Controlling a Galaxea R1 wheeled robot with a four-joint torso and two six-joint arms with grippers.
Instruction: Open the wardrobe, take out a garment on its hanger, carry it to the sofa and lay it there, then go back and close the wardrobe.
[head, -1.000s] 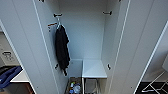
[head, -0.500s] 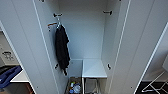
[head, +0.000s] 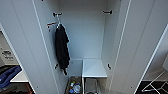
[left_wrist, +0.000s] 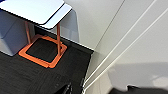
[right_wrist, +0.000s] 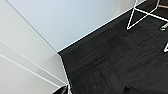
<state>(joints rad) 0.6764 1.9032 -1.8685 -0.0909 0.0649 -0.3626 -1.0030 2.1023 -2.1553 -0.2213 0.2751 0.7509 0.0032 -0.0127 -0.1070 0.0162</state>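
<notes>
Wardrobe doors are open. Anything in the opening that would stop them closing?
Nothing visible does. The black garment hangs inside the wardrobe near its left wall, and the white shelf sits low inside, behind the door line.

Wardrobe (head: 125, 50): white throughout, both open doors and interior walls, with thin recessed panel lines on the doors. Rail brackets (head: 107, 11) inside: black. Hanging garment (head: 61, 48): plain black, on a white hanger (head: 58, 23). Interior shelf (head: 93, 68): white. Items on the wardrobe floor (head: 74, 87): mixed, with blue and pale tones, too blurred to identify. Sofa (head: 8, 76) at the head view's left edge: bright blue.

Side table: white tabletop (left_wrist: 35, 10), orange legs and orange rectangular base frame (left_wrist: 42, 53). Carpet (right_wrist: 120, 62): dark charcoal, squares of alternating fine stripe. Skirting (right_wrist: 100, 33): dark. Wall (right_wrist: 75, 17): white. Wire chair frame (right_wrist: 140, 12): white.
</notes>
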